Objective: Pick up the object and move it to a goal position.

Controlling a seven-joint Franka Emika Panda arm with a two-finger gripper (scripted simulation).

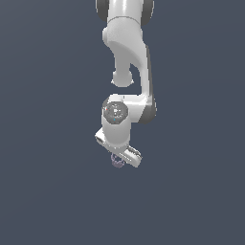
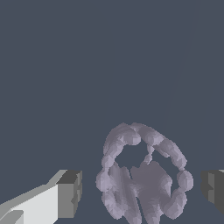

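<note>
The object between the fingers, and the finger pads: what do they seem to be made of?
The object: dull purple-grey, matte, with a bumpy, clustered surface and no highlights. This is a simulator render, so the actual material stays open; it could be rubber or foam. The finger pads: flat dark grey blocks, matte, rubber-like, on glossy white plastic-looking bodies. The gripper straddles the object with its jaws apart.

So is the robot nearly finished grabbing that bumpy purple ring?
Not yet. Done: the gripper is lined up, one finger on each side of the purple-grey lumpy ring. In hand: the fingers are apart, with gaps to the ring. Left: closing, lifting and carrying it to the goal.
</note>
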